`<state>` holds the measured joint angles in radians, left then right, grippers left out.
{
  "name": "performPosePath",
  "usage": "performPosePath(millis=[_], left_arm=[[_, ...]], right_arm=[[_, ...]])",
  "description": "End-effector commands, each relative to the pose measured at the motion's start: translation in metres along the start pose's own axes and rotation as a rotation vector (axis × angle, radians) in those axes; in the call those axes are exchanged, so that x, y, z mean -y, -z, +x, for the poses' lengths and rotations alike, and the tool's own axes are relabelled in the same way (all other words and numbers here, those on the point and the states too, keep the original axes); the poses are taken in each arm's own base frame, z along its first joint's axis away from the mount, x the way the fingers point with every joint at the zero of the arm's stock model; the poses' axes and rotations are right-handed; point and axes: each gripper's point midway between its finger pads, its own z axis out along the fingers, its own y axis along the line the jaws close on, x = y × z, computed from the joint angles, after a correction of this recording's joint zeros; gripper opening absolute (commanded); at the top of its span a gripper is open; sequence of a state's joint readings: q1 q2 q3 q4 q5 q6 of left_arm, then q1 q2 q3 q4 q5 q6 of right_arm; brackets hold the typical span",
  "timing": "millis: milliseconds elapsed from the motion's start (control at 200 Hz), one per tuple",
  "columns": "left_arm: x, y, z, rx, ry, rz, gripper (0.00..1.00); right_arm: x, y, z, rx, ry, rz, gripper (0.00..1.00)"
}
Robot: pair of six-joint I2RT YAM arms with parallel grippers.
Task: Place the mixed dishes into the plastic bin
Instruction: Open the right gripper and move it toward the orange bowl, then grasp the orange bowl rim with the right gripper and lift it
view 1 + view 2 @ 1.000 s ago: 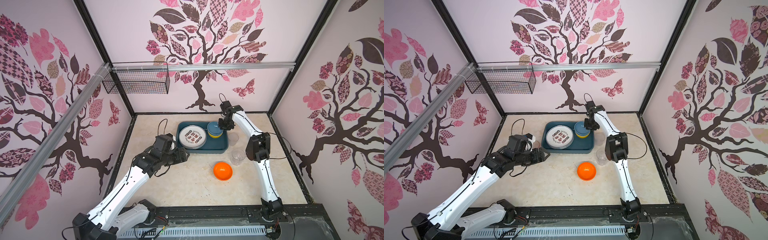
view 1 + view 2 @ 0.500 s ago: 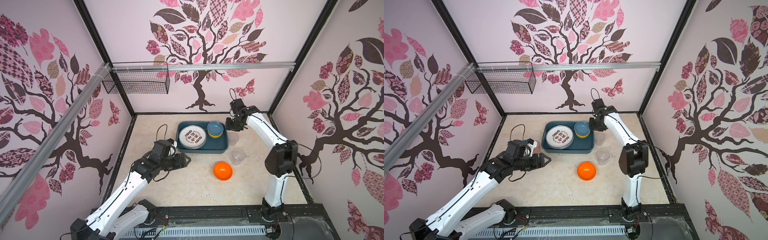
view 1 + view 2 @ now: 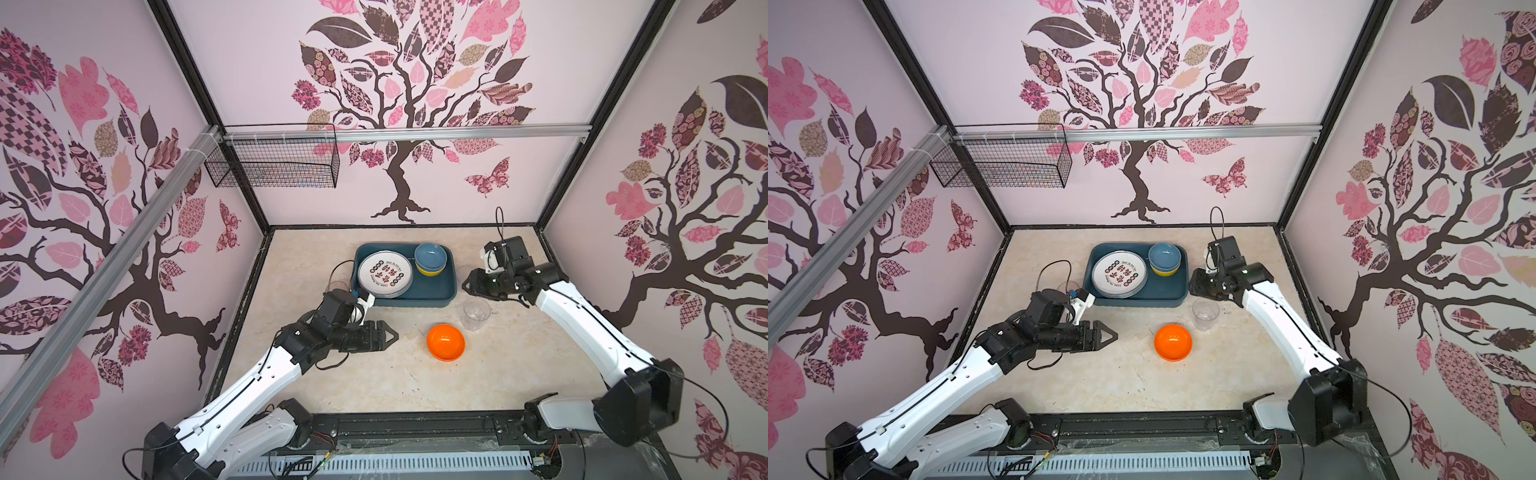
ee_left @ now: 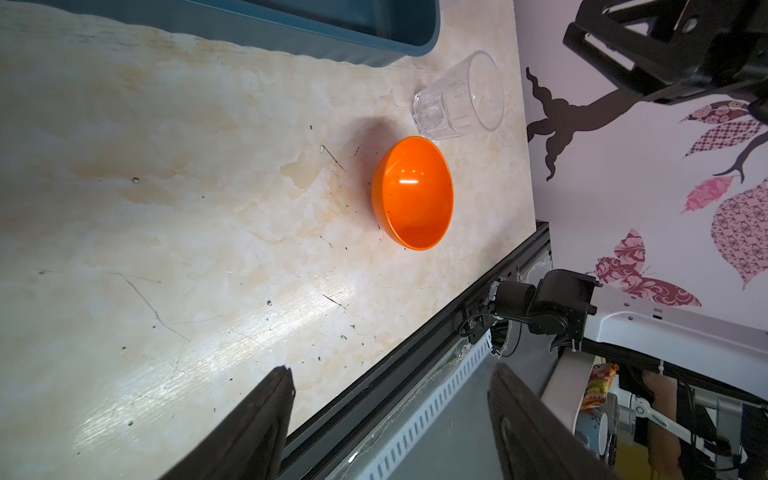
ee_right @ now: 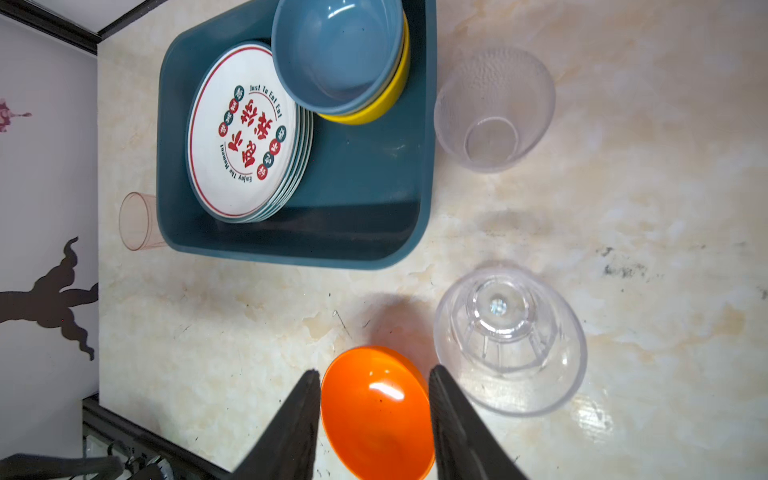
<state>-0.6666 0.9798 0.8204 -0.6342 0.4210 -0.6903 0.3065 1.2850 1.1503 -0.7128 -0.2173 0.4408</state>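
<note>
My left pincer hangs wide and empty over the table, pointed at the orange bowl, near it but apart. My right pincer is part-spread and empty, by the right wall of the plastic bin. The bowl sits upright on bare table in front of the bin, with a clear cup just beside it. I judge the bowl light, stiff and glossy, likely slick, so a side pinch on the round wall could slip. Best hold is over the rim, one finger inside and one outside. The cup looks featherlight and tippy. The bin already holds plates and a blue bowl nested in a yellow bowl.
</note>
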Motion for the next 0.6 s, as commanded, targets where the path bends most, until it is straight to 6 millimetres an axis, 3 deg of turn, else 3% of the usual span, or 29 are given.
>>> performPosePath(millis=[0,270,595], left_arm=[[0.001,-0.009,0.001,-0.005,-0.007,0.026,0.77],[0.004,-0.023,0.006,-0.027,-0.008,0.047,0.77],[0.013,-0.045,0.014,-0.073,-0.073,0.006,0.78]], right_arm=[[0.002,0.016,0.017,0.027,-0.024,-0.035,0.49],[0.028,0.012,0.081,-0.045,-0.102,-0.051,0.51],[0.045,-0.011,0.119,-0.113,-0.176,-0.055,0.52]])
